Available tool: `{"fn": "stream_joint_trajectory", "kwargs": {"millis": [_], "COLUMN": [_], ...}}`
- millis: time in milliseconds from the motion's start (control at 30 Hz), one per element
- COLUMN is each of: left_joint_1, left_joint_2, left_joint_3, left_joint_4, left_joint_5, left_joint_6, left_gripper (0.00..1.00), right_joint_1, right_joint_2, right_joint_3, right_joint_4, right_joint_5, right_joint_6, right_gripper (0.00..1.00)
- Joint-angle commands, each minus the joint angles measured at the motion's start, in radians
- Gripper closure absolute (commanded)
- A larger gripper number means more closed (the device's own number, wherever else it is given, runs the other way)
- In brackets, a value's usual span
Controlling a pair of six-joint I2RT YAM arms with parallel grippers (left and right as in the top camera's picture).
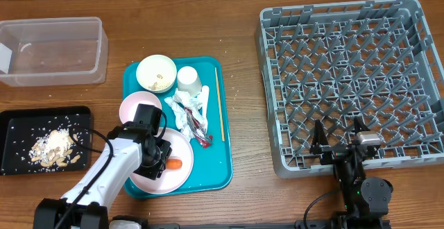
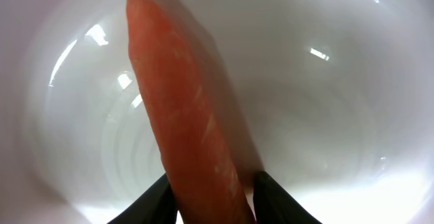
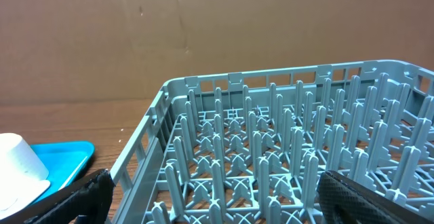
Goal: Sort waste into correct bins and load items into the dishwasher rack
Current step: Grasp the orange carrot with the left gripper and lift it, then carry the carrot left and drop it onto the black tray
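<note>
My left gripper is down in a white plate at the front of the teal tray. Its fingers sit on both sides of an orange carrot piece, also seen in the overhead view; the carrot lies on the plate. My right gripper is open and empty over the front edge of the grey dishwasher rack, which fills the right wrist view. The tray also holds a pink plate, a cream bowl, a white cup, crumpled wrappers and a chopstick.
A clear plastic bin stands at the back left. A black tray with food scraps lies at the front left. The white cup and tray corner show in the right wrist view.
</note>
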Motion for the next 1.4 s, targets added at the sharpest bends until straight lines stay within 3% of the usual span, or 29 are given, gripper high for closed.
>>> {"fn": "stream_joint_trajectory", "kwargs": {"millis": [0,200,467,800,933,1000,1100,1367], "left_joint_1": [-0.005,-0.005,-0.005,0.044,0.175,0.333,0.526,0.816], "left_joint_2": [0.024,0.024,0.024,0.024,0.024,0.024,0.026,0.094], "left_joint_3": [-0.013,-0.005,0.076,0.418,0.538,0.595,0.605,0.603], "left_joint_4": [0.017,0.024,-0.031,-0.304,-0.402,-0.411,-0.360,-0.214], "left_joint_5": [-0.008,-0.003,0.000,-0.025,-0.099,-0.092,-0.058,-0.060], "left_joint_6": [0.016,0.025,0.127,0.307,0.358,0.408,0.464,0.502], "left_gripper": [0.64,0.75,0.96,0.95,0.95,0.95,0.94,0.87], "right_joint_1": [-0.001,-0.001,-0.001,-0.001,-0.001,-0.001,-0.001,-0.001], "right_joint_2": [-0.008,-0.008,-0.008,-0.008,-0.008,-0.008,-0.008,-0.008], "right_joint_3": [-0.010,-0.010,-0.010,-0.010,-0.010,-0.010,-0.010,-0.010], "right_joint_4": [0.004,0.004,0.004,0.004,0.004,0.004,0.004,0.004], "right_joint_5": [0.006,0.006,0.006,0.006,0.006,0.006,0.006,0.006], "right_joint_6": [-0.003,-0.003,-0.003,-0.003,-0.003,-0.003,-0.003,-0.003], "right_gripper": [0.00,0.00,0.00,0.00,0.00,0.00,0.00,0.00]}}
